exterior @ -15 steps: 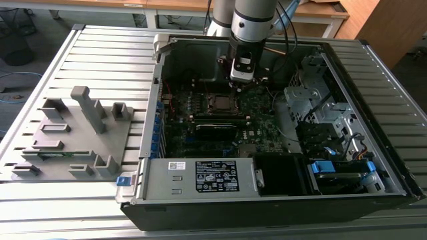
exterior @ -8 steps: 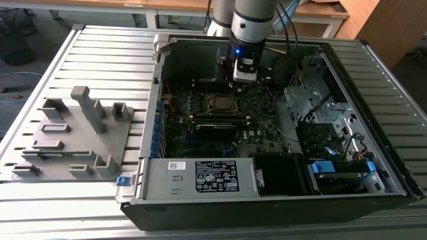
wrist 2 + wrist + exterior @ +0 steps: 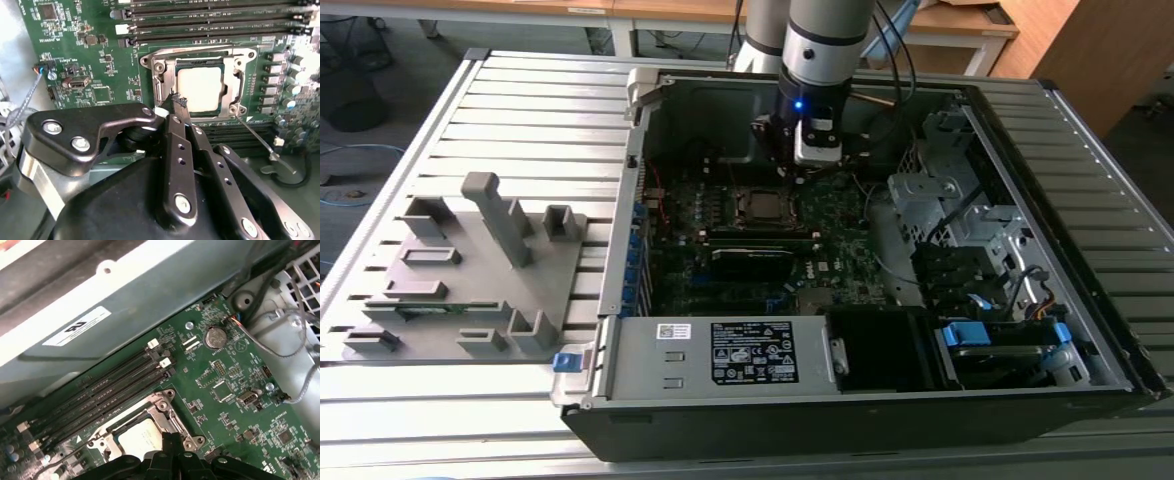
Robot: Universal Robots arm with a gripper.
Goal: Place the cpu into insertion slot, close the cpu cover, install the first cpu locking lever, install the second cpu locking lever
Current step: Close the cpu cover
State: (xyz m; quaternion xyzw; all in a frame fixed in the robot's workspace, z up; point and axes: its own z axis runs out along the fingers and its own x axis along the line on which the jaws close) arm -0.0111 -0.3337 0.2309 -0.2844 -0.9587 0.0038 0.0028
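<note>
The small square cpu [image 3: 205,87] with a dull silver top sits in the insertion slot [image 3: 761,205], a square socket on the dark green motherboard [image 3: 834,225] inside an open dark computer case [image 3: 854,430]. The thin silvery cpu cover [image 3: 167,67] lies flat around it. The black gripper [image 3: 178,101] hangs just above and slightly right of the slot in the exterior view. Its fingers are pressed together, with the tips at the cover's edge. A thin wire lever [image 3: 255,137] angles away from one socket corner.
</note>
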